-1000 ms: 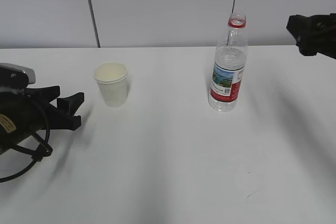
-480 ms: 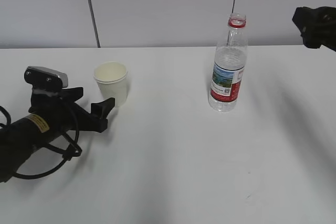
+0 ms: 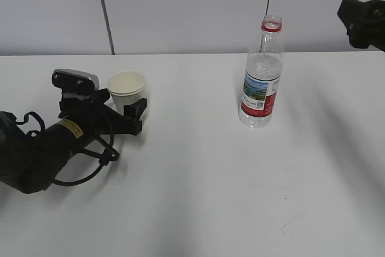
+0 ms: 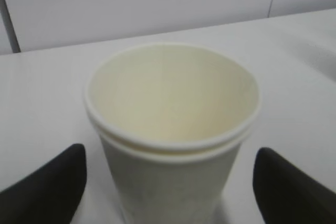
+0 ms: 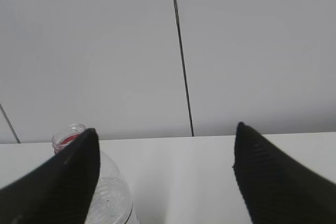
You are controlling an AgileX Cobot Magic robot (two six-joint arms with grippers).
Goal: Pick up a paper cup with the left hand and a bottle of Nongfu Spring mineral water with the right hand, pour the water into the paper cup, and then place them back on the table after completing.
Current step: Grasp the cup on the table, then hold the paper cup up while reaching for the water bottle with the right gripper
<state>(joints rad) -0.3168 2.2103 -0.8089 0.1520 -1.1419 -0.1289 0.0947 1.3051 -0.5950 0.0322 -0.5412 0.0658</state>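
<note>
From the exterior camera you see the paper cup [image 3: 127,91] standing upright on the table [image 3: 198,191], toward its left side and nearer the back edge than the front. Your left gripper [image 3: 123,115] lies low over the tabletop with its black fingers spread on either side of the cup's lower wall — whether they touch it you cannot tell from here. The bottle [image 3: 262,76] stands upright and uncapped right of the table's middle, well apart from the cup, its red-and-white label facing you and clear water [image 3: 260,64] visible inside. The right hand [image 3: 363,22] hangs high at the right edge of the view, over the back right part of the table, away from the bottle. In the left wrist camera the paper cup [image 4: 173,129] fills the centre, its rolled rim open and nothing visible inside, with one dark fingertip [image 4: 44,187] to its left and another to its right — both clear of the cup wall, so the jaws stand apart. In the right wrist camera the right hand's [image 5: 163,177] two black fingers [image 5: 273,177] stand wide apart with nothing between them; the bottle [image 5: 102,192] neck and red ring peek out low at the left, partly behind the left finger.
</note>
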